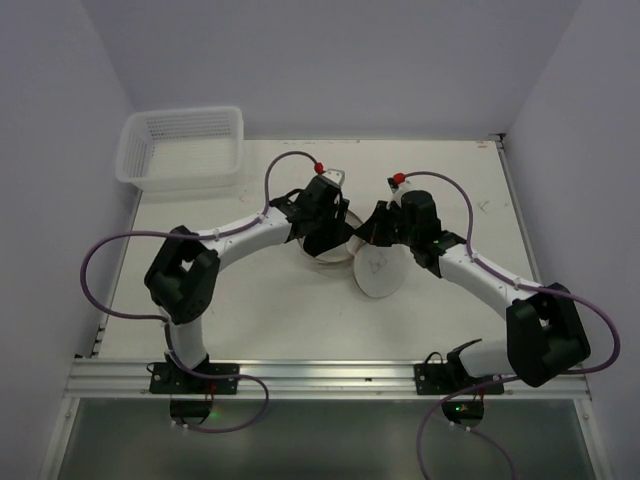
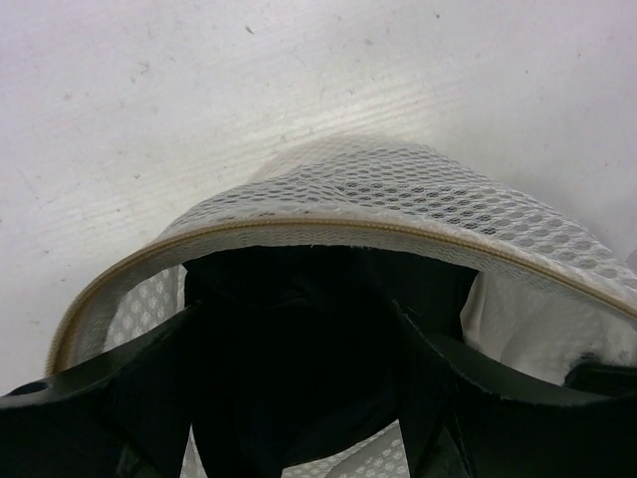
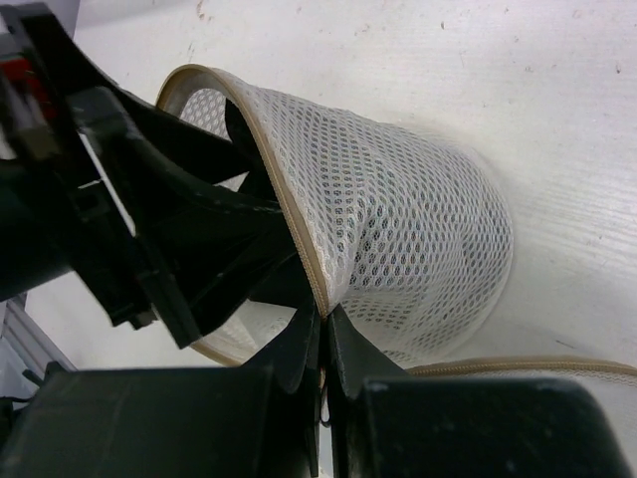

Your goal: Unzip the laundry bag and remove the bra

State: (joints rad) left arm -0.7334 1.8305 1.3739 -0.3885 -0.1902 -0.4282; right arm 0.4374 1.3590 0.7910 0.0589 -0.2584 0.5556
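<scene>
Here, right gripper [image 3: 323, 317] pinched on laundry bag [image 3: 398, 219] rim, jaws nearly touching.

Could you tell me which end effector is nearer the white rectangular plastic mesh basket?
Left. The left end effector is right of the basket; the right end effector is farther right.

No text or number can be read anywhere; only a tiny dark mark [image 1: 375, 265] is seen on the laundry bag [image 1: 386, 286], too small to make out.
</scene>
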